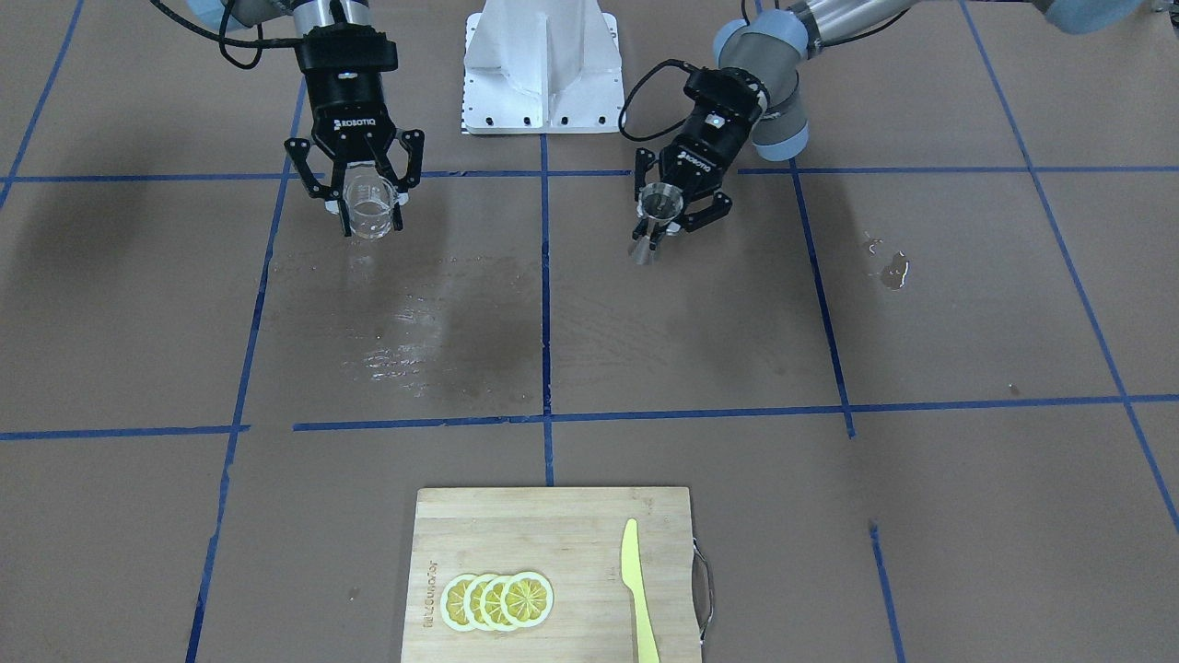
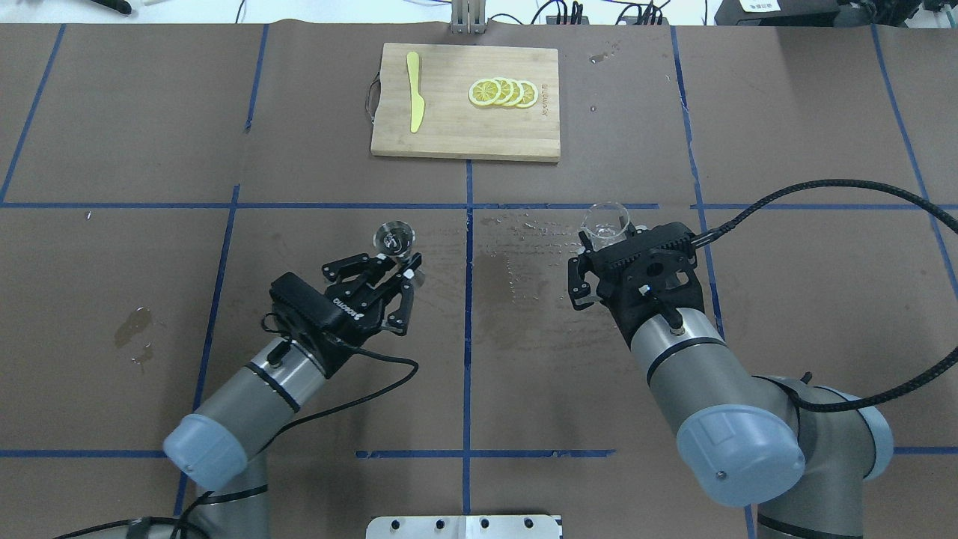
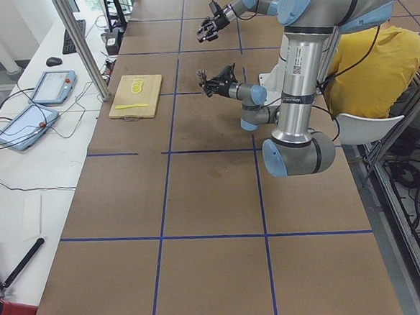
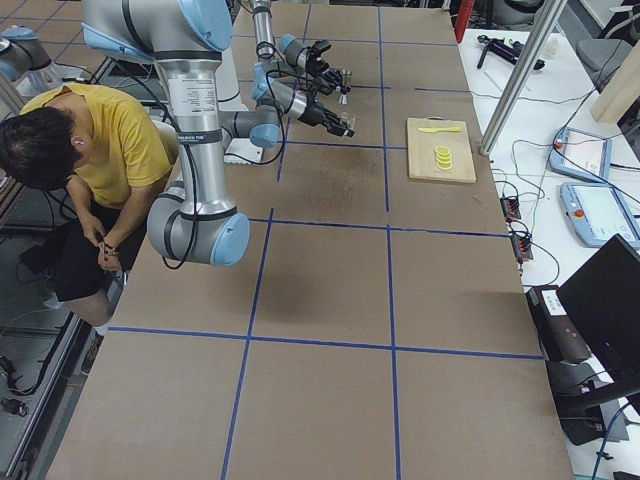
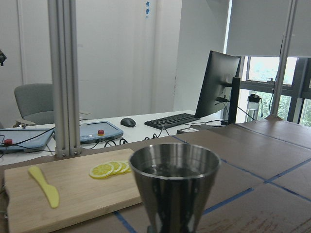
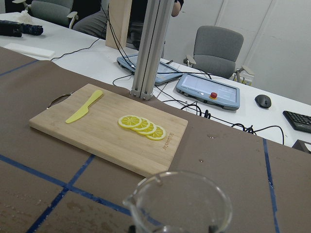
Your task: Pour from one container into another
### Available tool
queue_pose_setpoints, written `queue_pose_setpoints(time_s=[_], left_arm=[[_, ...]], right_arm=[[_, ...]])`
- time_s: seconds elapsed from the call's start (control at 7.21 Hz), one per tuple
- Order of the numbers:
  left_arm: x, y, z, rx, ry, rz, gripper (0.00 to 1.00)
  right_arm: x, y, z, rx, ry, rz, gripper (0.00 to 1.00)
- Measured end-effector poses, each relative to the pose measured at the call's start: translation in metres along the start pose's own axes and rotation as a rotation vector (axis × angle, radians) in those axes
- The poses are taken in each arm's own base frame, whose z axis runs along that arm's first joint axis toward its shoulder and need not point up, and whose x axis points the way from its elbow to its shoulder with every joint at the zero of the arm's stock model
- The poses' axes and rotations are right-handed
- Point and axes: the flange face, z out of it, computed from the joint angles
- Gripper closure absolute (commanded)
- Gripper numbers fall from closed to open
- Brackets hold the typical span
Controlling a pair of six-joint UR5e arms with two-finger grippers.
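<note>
The brown tabletop (image 2: 112,135) bears a blue tape grid (image 2: 468,359). The pale wooden cutting board (image 2: 449,131) shows yellow lemon slices (image 2: 503,93) and a yellow-green knife (image 2: 414,101). The jigger (image 5: 175,189) is silvery, the cup (image 6: 180,208) clear.

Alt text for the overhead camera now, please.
Each arm holds a vessel: the left gripper grips a metal jigger, the right gripper a glass cup. Beyond them, a cutting board carries lemon slices and a yellow knife; wet patches mark the table.
</note>
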Motion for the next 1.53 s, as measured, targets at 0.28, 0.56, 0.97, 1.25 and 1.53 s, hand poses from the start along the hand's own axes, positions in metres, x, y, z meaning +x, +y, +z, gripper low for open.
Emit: queue_pose_setpoints(time_s=[0.28, 0.56, 0.97, 1.25, 1.53], left_arm=[[-0.089, 0.026, -0.074, -0.02, -0.048, 0.038, 1.0], [-0.173, 0.042, -0.148, -0.026, -0.096, 0.064, 1.0], [-0.204, 0.069, -0.184, -0.004, -0.271, 0.098, 1.0], [-0.201, 0.096, -0.198, -0.034, -0.288, 0.082, 1.0], [-0.197, 0.106, -0.203, -0.07, -0.249, 0.045, 0.92]], right_arm=[[0.016, 0.004, 0.007, -0.01, 0.021, -0.007, 0.88], [0.021, 0.005, 0.011, -0.021, 0.023, -0.007, 0.88], [0.022, 0.006, 0.011, -0.024, 0.024, -0.008, 0.88], [0.021, 0.007, 0.011, -0.026, 0.023, -0.009, 0.88], [0.021, 0.008, 0.012, -0.028, 0.023, -0.01, 0.88]])
